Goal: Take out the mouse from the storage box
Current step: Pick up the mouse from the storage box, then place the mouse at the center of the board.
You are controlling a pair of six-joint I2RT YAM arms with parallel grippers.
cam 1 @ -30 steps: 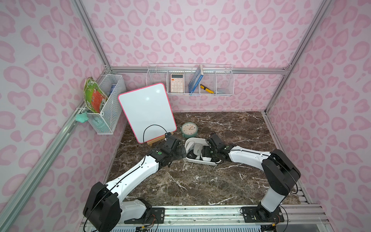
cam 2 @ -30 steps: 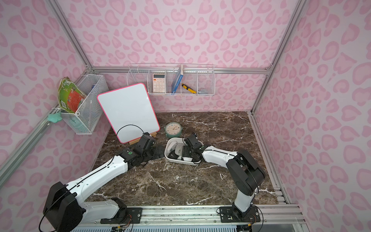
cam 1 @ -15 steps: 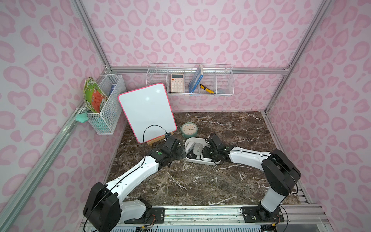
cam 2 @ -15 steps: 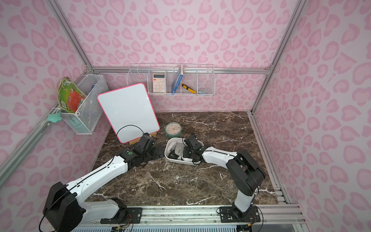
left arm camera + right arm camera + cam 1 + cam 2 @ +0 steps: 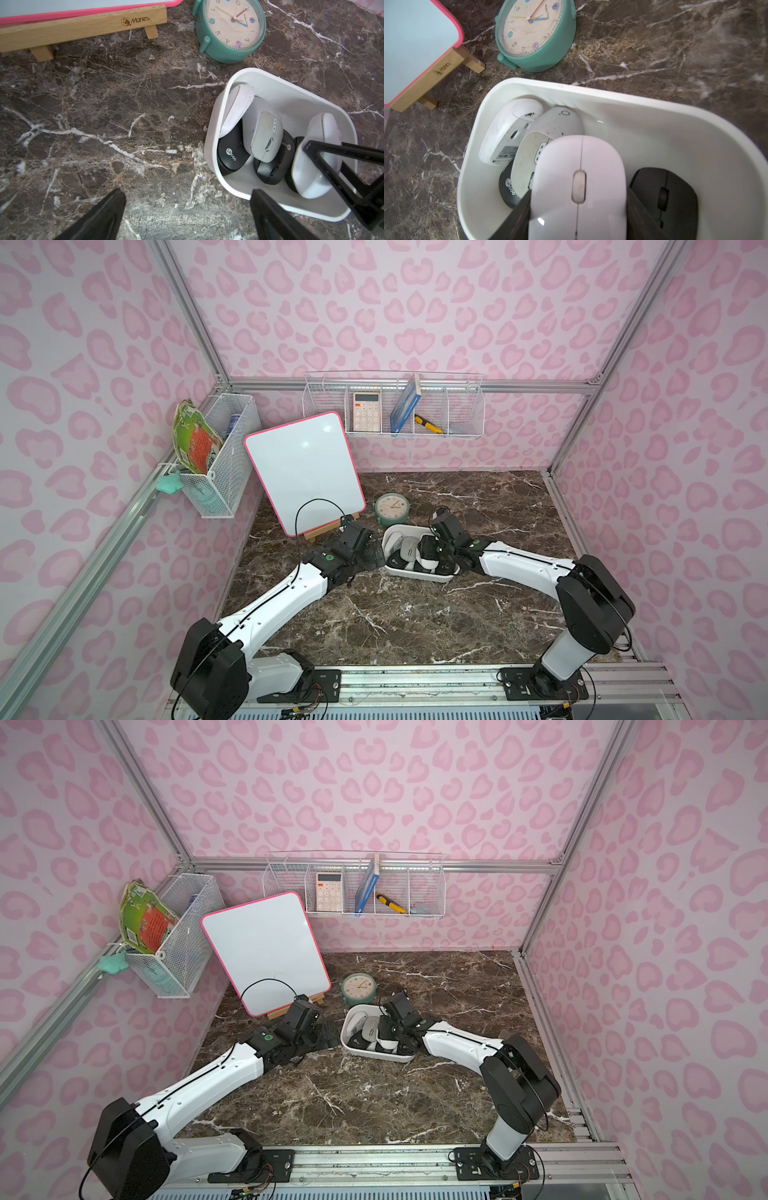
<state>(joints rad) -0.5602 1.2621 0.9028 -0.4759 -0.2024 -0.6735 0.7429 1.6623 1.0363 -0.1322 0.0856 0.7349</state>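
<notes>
right fingers [image 5: 517, 218] clamped on white mouse [image 5: 579, 187] in storage box [image 5: 654, 128] | left fingers [image 5: 99, 216] spread wide, holding nothing

Inside storage box [image 5: 291, 97]: pale mouse [image 5: 239, 104] [image 5: 264, 137] [image 5: 318, 166], three; black mouse [image 5: 230, 155] [image 5: 270, 172], at least two. Just behind storage box: clock [image 5: 230, 31], one. Further behind it: whiteboard [image 5: 303, 472], one; wire basket [image 5: 220, 472] [image 5: 465, 414], two; calculator [image 5: 367, 411], one.

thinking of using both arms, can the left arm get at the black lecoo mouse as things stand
Likely only partly: the left pincer stands open just outside the storage box, near the black Lecoo mouse, but a tilted white mouse and a grey mouse overlap it.
</notes>
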